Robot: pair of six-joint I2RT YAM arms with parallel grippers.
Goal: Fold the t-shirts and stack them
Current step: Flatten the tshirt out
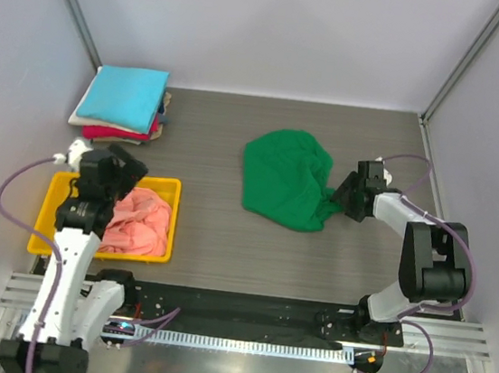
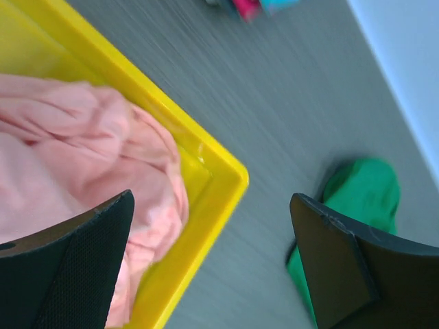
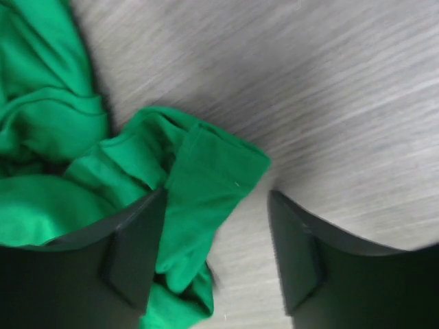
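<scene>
green t-shirt (image 1: pixel 281 186) crumpled well right of yellow tray (image 1: pixel 161 182) | right gripper (image 3: pixel 218 199) spread astride its sleeve edge, not clamped; left gripper (image 2: pixel 211 200) spread above tray's corner | we judge cloth light, limp: pinch that doubled hem

Bare tabletop (image 1: pixel 212 227) between tray (image 1: pixel 174 225) (yellow) and t-shirt (image 1: pixel 282 177).

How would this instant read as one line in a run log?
left fingers open over yellow tray with pink shirt | right fingers open at edge of crumpled green shirt | folded stack far left
</scene>
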